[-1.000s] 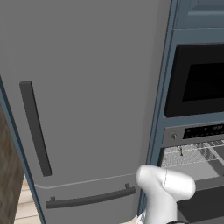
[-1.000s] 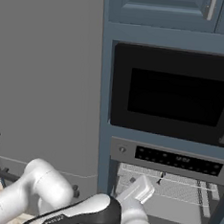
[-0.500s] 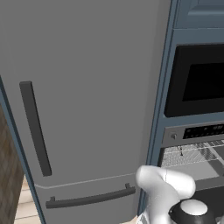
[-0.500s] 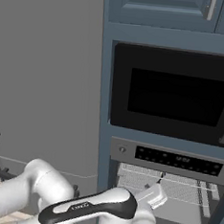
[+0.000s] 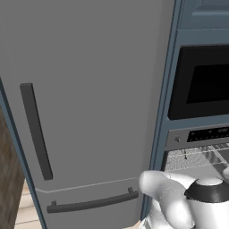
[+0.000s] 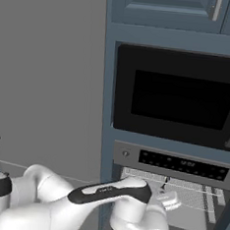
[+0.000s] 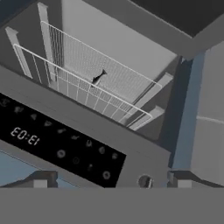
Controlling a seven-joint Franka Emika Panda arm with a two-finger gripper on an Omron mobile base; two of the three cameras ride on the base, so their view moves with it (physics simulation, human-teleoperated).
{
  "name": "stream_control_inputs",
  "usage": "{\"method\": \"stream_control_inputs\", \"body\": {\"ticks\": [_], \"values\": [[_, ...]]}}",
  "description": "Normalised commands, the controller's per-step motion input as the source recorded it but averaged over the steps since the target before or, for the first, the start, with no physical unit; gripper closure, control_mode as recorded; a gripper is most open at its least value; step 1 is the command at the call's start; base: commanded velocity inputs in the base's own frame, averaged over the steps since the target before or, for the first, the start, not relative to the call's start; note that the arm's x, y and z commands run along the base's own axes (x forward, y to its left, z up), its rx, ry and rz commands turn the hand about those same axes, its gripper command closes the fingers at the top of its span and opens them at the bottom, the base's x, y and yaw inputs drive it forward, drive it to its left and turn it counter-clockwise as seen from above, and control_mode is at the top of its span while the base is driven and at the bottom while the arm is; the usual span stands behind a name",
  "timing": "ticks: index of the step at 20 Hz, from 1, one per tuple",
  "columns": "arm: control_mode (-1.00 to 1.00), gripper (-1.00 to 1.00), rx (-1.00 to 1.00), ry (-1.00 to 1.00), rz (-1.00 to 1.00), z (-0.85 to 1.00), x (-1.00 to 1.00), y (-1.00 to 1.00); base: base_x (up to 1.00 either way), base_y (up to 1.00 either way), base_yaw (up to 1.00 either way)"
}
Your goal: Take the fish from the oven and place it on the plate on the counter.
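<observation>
In the left base view, a tall grey fridge takes the left and centre of the frame, with a black-windowed appliance at the upper right. Below that, at the right edge, sits the oven with its control strip, and its wire rack shows in the open cavity. The white arm rises at the lower right.

In the right base view, the oven's control strip crosses the lower right of the frame and the racks lie just under it. The arm reaches from the lower left toward that opening, and the gripper sits just in front of the rack at lower centre; from this angle its jaws cannot be read clearly.

In the hand view, which is rolled over, the oven cavity occupies the upper half and the dark display lies at the lower left. The fish appears as a small dark sliver lying on a rack, left of centre in the upper half, too small for detail. The gripper's fingertips stand at the bottom corners, spread wide and holding nothing, well apart from the fish.

The task looks barely begun: the oven stands open, but the fish is not yet grasped, and the lift and the transfer to the plate remain.
</observation>
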Motion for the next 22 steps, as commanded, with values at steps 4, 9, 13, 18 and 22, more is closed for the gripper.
{"method": "stream_control_inputs", "body": {"ticks": [4, 9, 13, 18, 22], "values": [[-1.0, -1.0, 0.09, 0.31, 0.0, -0.38, 0.56, -0.22, 0.0, 0.0, 0.0], [-1.0, -1.0, 0.1, 0.19, 0.01, -0.52, 0.41, -0.34, 0.0, 0.0, 0.0], [-1.0, -1.0, 0.18, 0.03, 0.01, -0.44, 0.11, -0.42, 0.0, 0.0, 0.0], [-1.0, -1.0, 0.28, -0.08, 0.0, -0.38, -0.08, -0.34, 0.0, 0.0, 0.0], [-1.0, -1.0, 0.23, -0.17, 0.01, -0.37, -0.24, -0.09, 0.0, 0.0, 0.0]]}}
